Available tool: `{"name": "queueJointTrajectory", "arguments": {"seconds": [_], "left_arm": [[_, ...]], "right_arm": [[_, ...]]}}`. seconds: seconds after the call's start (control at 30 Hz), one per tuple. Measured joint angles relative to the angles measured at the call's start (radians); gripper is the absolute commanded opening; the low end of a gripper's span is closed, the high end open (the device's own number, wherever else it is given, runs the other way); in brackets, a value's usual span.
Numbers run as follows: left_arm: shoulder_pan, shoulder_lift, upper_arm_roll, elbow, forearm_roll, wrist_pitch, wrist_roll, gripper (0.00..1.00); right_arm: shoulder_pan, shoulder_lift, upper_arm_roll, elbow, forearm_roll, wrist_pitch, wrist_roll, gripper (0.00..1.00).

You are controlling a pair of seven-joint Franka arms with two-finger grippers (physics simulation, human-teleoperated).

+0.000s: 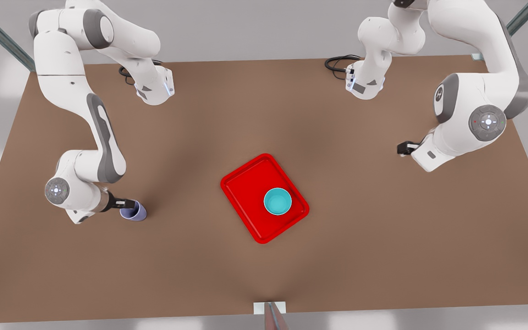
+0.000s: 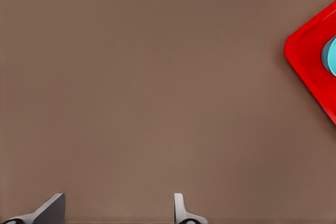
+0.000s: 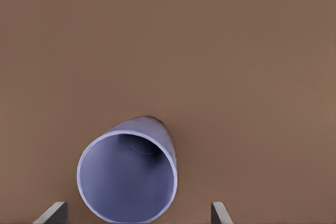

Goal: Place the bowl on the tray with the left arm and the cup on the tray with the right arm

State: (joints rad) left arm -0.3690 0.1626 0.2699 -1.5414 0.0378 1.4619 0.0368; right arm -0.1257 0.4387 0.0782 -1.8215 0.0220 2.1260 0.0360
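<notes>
The teal bowl (image 1: 277, 201) sits inside the red tray (image 1: 245, 183) at mid-table, toward the tray's corner on the front view's right. In the left wrist view, a tray (image 2: 310, 61) corner and a sliver of the bowl (image 2: 331, 56) show at the edge. My left gripper (image 1: 404, 148) (image 2: 119, 203) hovers open and empty over bare table at the front view's right. The lavender cup (image 1: 133, 211) (image 3: 127, 176) stands on the table at the front view's left. My right gripper (image 1: 126, 202) (image 3: 137, 211) is open at the cup, its fingertips (image 3: 52, 213) on either side, clear of the rim.
The brown table (image 1: 383, 238) has wide bare room around the tray. Black cables (image 1: 337, 64) lie at the arm bases at the back. A small white bracket (image 1: 269, 308) sits at the front edge.
</notes>
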Motion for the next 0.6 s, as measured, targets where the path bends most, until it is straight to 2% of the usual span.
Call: {"name": "queueJointTrajectory", "arguments": {"seconds": [0.43, 0.47, 0.53, 0.57, 0.6], "left_arm": [[0.014, -0.004, 0.000, 0.000, -0.004, -0.005, 0.008, 1.00], [0.013, -0.006, 0.000, 0.000, -0.004, -0.007, 0.008, 1.00], [0.013, -0.009, 0.000, 0.000, -0.004, -0.009, 0.010, 1.00], [0.013, -0.006, 0.000, 0.000, -0.004, -0.008, 0.011, 1.00], [0.013, -0.005, 0.000, 0.000, -0.004, -0.008, 0.011, 1.00]], "right_arm": [[-0.015, 0.062, 0.000, -0.008, 0.001, 0.024, -0.004, 1.00], [-0.015, 0.066, 0.000, -0.008, 0.001, 0.025, -0.005, 0.86], [-0.012, 0.066, 0.000, -0.009, 0.000, 0.023, -0.006, 0.46], [-0.011, 0.067, 0.000, -0.009, 0.001, 0.024, -0.005, 0.23], [-0.010, 0.068, 0.000, -0.006, 0.001, 0.022, -0.003, 0.21]]}}
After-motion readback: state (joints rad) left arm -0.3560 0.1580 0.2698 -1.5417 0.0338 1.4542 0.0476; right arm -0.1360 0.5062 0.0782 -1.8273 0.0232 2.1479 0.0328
